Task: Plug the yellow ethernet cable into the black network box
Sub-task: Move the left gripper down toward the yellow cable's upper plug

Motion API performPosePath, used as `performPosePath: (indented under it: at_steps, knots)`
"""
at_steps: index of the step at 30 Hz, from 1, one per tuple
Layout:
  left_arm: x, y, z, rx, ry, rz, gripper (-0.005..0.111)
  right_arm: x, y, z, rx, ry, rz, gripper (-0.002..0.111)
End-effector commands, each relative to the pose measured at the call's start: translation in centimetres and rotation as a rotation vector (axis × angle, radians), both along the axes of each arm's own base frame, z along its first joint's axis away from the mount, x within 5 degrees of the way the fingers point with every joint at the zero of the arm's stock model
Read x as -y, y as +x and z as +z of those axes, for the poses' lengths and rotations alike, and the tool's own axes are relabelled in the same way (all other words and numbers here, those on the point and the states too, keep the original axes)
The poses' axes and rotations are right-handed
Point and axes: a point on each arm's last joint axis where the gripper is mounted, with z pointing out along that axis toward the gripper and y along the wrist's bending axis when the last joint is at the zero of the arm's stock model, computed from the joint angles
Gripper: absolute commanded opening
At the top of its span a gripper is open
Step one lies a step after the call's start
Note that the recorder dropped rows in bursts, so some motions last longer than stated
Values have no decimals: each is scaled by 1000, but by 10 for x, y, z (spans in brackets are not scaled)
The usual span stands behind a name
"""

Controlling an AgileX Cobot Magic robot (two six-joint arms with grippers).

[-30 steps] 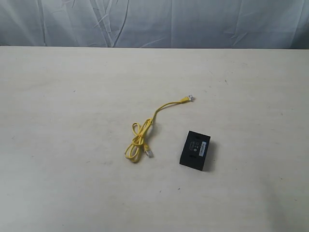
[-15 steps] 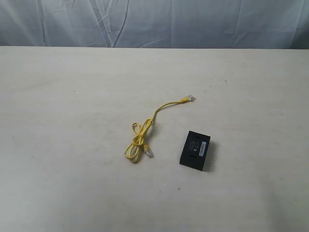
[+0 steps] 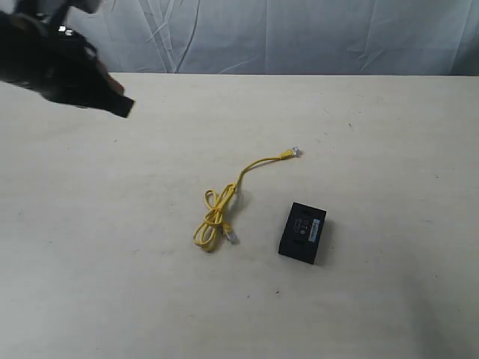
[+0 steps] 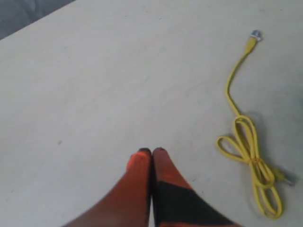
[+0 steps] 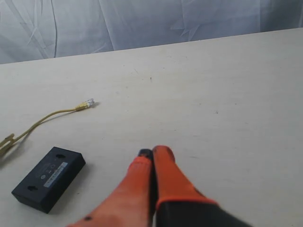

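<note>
The cable (image 3: 218, 216) lies near the middle of the table (image 3: 389, 134), most of it bundled in a loose loop, with one strand running out to the far plug (image 3: 296, 151). The near plug (image 3: 233, 237) sticks out of the bundle on the side toward the box (image 3: 302, 232). The box lies flat just beside the bundle and does not touch it. It carries a small pale label (image 3: 305, 226) on top. I can make out a line of marks on it in the right wrist view, but the writing is too small to read, and I see no brand. The table's far edge meets a creased pale cloth (image 3: 299, 37), and both cable and box sit well apart from that edge. Bare tabletop lies open on every side of them, and nothing stands between plug and box. My left gripper (image 4: 152, 152) is up at the far left, well apart from the cable, its fingers pressed together and holding nothing. My right gripper (image 5: 152, 153) has its fingers closed tight too, with nothing in them. In the right wrist view it hangs near the box, with bare table under the tips.
</note>
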Motion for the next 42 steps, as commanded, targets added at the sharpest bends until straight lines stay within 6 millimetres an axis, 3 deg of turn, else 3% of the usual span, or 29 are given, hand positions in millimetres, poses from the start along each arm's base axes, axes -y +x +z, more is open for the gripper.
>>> performPosePath:
  at_steps: [1,6,11,15,22,27,32,42]
  knots:
    - [50,35,-22,-36,31,-105,0,0,0,1,17,2,2,-1]
    - [101,65,-46,-107,82,-215,0,0,0,1,17,2,2,-1]
    - [140,88,-76,-232,214,-331,0,0,0,1,15,1,2,-1]
    - [163,104,-100,-307,249,-375,0,0,0,1,15,1,2,-1]
    - [195,116,-131,-227,244,-441,0,0,0,1,15,1,2,-1]
    - [210,112,-140,-160,257,-492,16,0,0,1,15,1,2,-1]
    - [213,115,-143,-122,250,-491,31,0,0,1,17,2,2,-1]
    - [207,119,-168,-135,347,-507,34,0,0,1,17,2,2,-1]
